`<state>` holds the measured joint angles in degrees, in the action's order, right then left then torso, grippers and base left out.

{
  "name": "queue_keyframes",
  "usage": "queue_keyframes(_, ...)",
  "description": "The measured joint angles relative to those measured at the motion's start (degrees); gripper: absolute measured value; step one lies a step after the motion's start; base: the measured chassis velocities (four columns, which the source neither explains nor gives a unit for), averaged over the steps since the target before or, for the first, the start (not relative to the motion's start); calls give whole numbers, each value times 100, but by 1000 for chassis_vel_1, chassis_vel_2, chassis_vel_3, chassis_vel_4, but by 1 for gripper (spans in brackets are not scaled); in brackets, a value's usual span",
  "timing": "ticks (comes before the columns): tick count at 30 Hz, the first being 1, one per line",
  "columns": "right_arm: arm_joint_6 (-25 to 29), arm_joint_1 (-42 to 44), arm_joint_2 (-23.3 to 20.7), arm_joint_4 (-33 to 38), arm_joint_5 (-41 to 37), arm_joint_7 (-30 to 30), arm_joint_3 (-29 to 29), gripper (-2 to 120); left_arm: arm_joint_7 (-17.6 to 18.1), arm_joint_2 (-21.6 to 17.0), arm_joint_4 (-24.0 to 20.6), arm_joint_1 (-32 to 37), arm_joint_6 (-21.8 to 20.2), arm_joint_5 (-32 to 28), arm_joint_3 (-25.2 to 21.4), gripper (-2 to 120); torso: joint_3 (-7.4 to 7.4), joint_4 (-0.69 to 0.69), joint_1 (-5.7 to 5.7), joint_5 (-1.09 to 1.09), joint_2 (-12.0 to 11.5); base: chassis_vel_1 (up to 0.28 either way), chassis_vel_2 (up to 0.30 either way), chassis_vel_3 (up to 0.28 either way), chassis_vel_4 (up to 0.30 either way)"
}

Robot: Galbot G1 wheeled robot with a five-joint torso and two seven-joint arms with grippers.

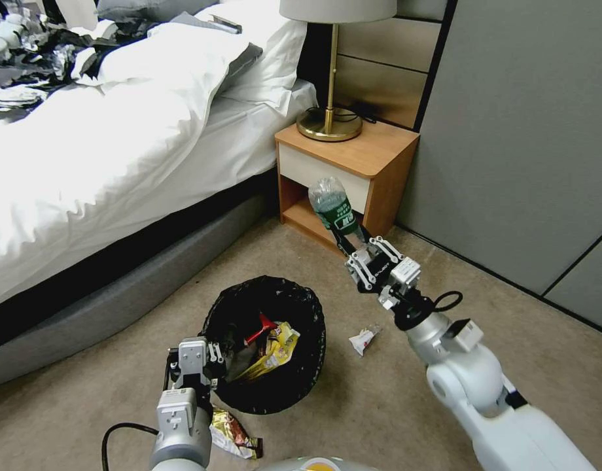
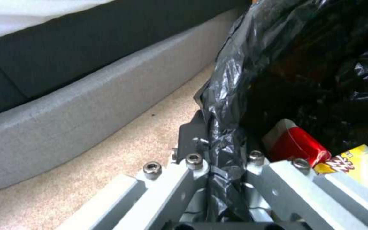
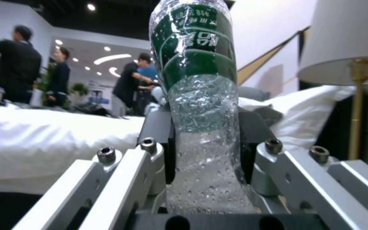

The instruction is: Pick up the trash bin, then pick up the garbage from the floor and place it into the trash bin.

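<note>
The trash bin (image 1: 268,392), lined with a crinkled black bag, hangs low in front of me with my left gripper (image 1: 195,366) shut on its near-left rim (image 2: 222,153). Inside lie a red packet (image 2: 297,143) and a yellow wrapper (image 1: 275,350). My right gripper (image 1: 358,252) is raised to the right of the bin, in front of the nightstand, shut on a clear green-labelled bottle (image 1: 332,209) that points up and away; in the right wrist view the bottle (image 3: 199,95) stands between the fingers. On the carpet lie a red-white packet (image 1: 364,339) and a shiny snack wrapper (image 1: 232,435).
The bed (image 1: 118,163) with its grey padded base (image 1: 118,301) runs along the left. A wooden nightstand (image 1: 353,176) bearing a brass lamp (image 1: 330,121) stands behind the bottle. A grey wall panel (image 1: 523,144) closes the right side. Open carpet (image 1: 543,366) lies right of the arm.
</note>
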<state>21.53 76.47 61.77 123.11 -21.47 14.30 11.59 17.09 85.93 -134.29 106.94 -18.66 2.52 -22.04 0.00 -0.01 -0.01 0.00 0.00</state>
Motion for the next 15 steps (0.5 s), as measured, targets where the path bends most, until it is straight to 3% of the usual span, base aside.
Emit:
queue_keyframes(7,75,309,-74,-128,762,100,-409,22,-1,24,-8,7,15,65,52,1,0,1,0,0,0,0,0,0,0)
queue_keyframes(15,238,299,232,-978,1444,128,-1036,22,-10,58,-53,32,28,140,107,1,0,1,0,0,0,0,0,0,0)
